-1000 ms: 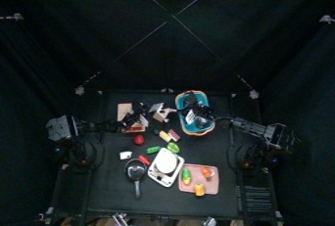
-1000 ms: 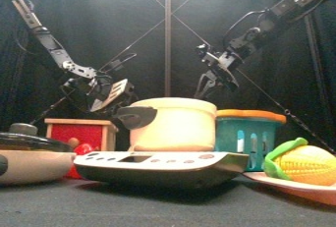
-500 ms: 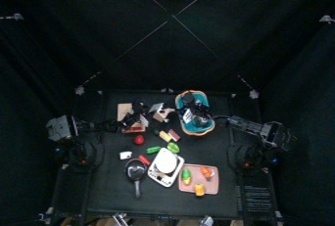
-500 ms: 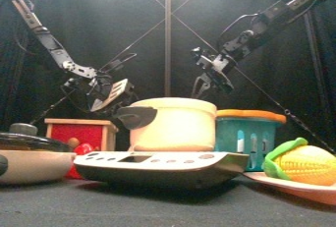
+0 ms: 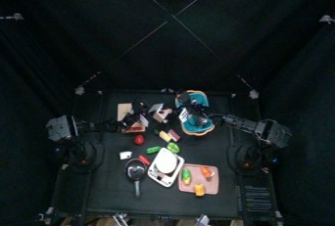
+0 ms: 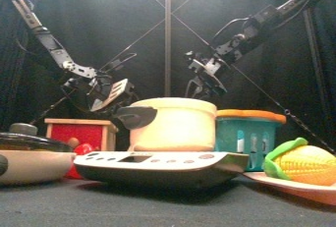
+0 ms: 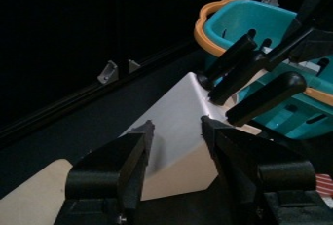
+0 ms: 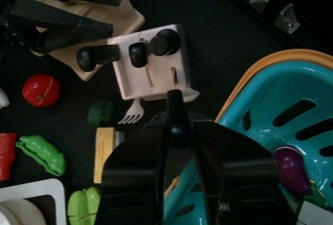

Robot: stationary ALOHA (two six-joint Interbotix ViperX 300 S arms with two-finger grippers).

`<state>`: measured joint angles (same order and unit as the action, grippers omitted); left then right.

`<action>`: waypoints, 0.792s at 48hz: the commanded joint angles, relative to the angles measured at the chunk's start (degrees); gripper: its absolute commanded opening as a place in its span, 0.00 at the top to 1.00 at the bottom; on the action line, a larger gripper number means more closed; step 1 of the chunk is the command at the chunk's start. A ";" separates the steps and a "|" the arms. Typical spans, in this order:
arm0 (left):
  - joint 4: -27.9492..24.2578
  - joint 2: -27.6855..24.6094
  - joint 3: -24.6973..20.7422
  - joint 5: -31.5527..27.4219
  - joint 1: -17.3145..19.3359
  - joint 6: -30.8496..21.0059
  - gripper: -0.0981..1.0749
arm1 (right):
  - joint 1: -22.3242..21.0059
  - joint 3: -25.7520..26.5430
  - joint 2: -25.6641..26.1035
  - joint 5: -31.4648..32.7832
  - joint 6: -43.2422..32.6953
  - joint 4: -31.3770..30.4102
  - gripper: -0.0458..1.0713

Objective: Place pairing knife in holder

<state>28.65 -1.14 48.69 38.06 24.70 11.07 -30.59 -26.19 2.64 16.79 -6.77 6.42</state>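
Observation:
The knife holder (image 8: 154,65) is a pale wooden block with three black handles standing in it. It also shows in the top view (image 5: 135,119) and in the front view (image 6: 116,91). My left gripper (image 6: 102,93) is shut on the holder's pale face (image 7: 180,136) and holds it tilted. My right gripper (image 8: 176,136) is shut on the black-handled paring knife (image 8: 174,107), whose tip points at the holder's slots from close by. In the front view the right gripper (image 6: 201,69) hangs above the white pot, to the right of the holder.
A teal basket with an orange rim (image 8: 279,112) stands right beside the right gripper and shows in the front view (image 6: 250,131). A white pot (image 6: 171,123), a red box (image 6: 79,133), a pan (image 6: 29,160) and a plate with corn (image 6: 308,162) fill the front. A red tomato (image 8: 42,90) lies near the holder.
My right gripper has moved left with the knife, from over the teal basket toward the holder. The left gripper and holder have stayed put.

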 commanded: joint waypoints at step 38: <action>-0.09 0.70 -1.14 0.26 0.09 0.00 0.22 | 5.19 2.64 -0.97 -2.81 0.00 1.23 0.27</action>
<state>28.65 -1.14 48.60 38.14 24.70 11.07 -25.93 -24.52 0.53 14.06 -6.77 7.12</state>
